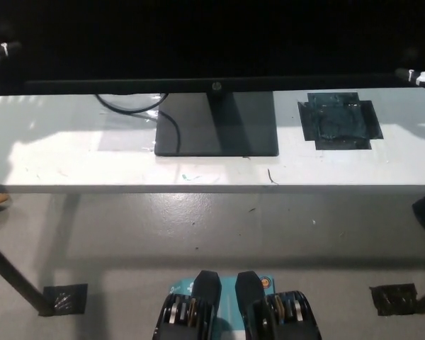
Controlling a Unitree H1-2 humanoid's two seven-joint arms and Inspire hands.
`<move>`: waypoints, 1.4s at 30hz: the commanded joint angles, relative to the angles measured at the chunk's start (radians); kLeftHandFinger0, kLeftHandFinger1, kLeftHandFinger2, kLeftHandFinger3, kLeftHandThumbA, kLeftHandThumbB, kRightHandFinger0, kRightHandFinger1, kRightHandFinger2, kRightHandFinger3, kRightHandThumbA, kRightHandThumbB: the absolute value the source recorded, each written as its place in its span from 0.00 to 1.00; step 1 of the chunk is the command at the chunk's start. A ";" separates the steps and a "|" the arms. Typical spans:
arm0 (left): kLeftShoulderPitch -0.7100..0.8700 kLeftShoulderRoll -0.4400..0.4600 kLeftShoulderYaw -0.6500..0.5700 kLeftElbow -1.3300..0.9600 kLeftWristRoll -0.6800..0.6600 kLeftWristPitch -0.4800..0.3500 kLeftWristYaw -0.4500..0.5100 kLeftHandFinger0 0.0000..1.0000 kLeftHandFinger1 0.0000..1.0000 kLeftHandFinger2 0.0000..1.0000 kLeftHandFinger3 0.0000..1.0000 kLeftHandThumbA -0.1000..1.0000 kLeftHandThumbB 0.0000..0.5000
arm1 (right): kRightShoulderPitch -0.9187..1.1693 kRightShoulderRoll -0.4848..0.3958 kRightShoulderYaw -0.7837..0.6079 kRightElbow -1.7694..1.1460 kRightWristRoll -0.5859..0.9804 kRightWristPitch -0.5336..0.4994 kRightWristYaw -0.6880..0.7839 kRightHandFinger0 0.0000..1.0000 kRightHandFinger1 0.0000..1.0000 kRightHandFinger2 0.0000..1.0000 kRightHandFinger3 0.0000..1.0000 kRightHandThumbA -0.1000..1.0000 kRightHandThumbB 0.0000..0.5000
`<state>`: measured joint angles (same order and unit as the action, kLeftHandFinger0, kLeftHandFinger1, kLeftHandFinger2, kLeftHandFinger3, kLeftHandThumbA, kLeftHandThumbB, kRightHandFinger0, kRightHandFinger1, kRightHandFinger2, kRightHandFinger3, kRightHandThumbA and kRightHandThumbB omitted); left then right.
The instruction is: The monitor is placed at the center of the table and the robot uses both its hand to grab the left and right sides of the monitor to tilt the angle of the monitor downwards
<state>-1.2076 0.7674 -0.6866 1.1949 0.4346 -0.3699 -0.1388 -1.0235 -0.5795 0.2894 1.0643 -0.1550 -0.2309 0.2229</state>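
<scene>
Left hand [0, 51]: only small part in view. White, smooth casing with rounded outline. Thin dark seam crosses white surface and splits it into two short segments. Greyish shading along lower edge. Rest lost against black behind it.

Right hand [414, 74]: only narrow sliver in view. Mostly black, slim, tapering to rounded end. Small white patches on black casing, tiny dark mark between them. No cables, screws or lettering discernible on either hand; both too small for finer detail.
</scene>
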 commanded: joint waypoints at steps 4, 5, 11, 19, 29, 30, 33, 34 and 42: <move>-0.211 -0.067 -0.368 0.140 0.486 0.160 0.465 1.00 1.00 1.00 1.00 0.93 1.00 | -0.289 0.085 0.226 0.178 -0.347 -0.144 -0.470 1.00 1.00 1.00 1.00 0.59 0.99; -0.215 -0.070 -0.381 0.147 0.483 0.163 0.478 1.00 1.00 1.00 1.00 0.93 1.00 | -0.294 0.089 0.233 0.183 -0.344 -0.143 -0.477 1.00 1.00 1.00 1.00 0.59 0.99; -0.258 -0.090 -0.446 0.178 0.481 0.184 0.510 1.00 1.00 1.00 1.00 0.90 0.99 | -0.350 0.126 0.284 0.227 -0.349 -0.119 -0.518 1.00 1.00 1.00 1.00 0.58 0.99; -0.306 -0.141 -0.505 0.217 0.502 0.273 0.610 1.00 1.00 1.00 1.00 0.88 1.00 | -0.397 0.163 0.352 0.292 -0.363 -0.100 -0.608 1.00 1.00 1.00 1.00 0.61 0.99; -0.235 -0.132 -0.411 0.230 0.419 0.235 0.538 1.00 1.00 1.00 1.00 0.99 1.00 | -0.277 0.129 0.290 0.255 -0.300 -0.204 -0.638 1.00 1.00 1.00 1.00 0.67 0.93; -0.234 -0.132 -0.406 0.230 0.424 0.235 0.539 1.00 1.00 1.00 1.00 0.99 1.00 | -0.277 0.130 0.289 0.256 -0.302 -0.206 -0.640 1.00 1.00 1.00 1.00 0.67 0.93; -0.158 -0.107 -0.245 0.204 0.281 0.131 0.465 1.00 1.00 1.00 1.00 0.96 0.96 | -0.119 0.083 0.204 0.076 -0.208 -0.239 -0.593 1.00 1.00 1.00 1.00 0.73 0.98; -0.154 -0.106 -0.231 0.202 0.286 0.129 0.464 1.00 1.00 1.00 1.00 0.96 0.96 | -0.113 0.081 0.197 0.066 -0.208 -0.239 -0.589 1.00 1.00 1.00 1.00 0.73 0.98; 0.137 0.010 0.083 0.003 0.134 -0.068 0.533 1.00 1.00 1.00 1.00 1.00 0.95 | 0.270 -0.061 -0.011 -0.398 -0.037 -0.239 -0.517 1.00 1.00 1.00 1.00 0.94 0.95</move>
<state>-1.2136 0.6772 -0.8374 1.3723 0.7865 -0.2849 0.2859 -0.9398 -0.5541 0.4166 1.0219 -0.3556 -0.3436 -0.3025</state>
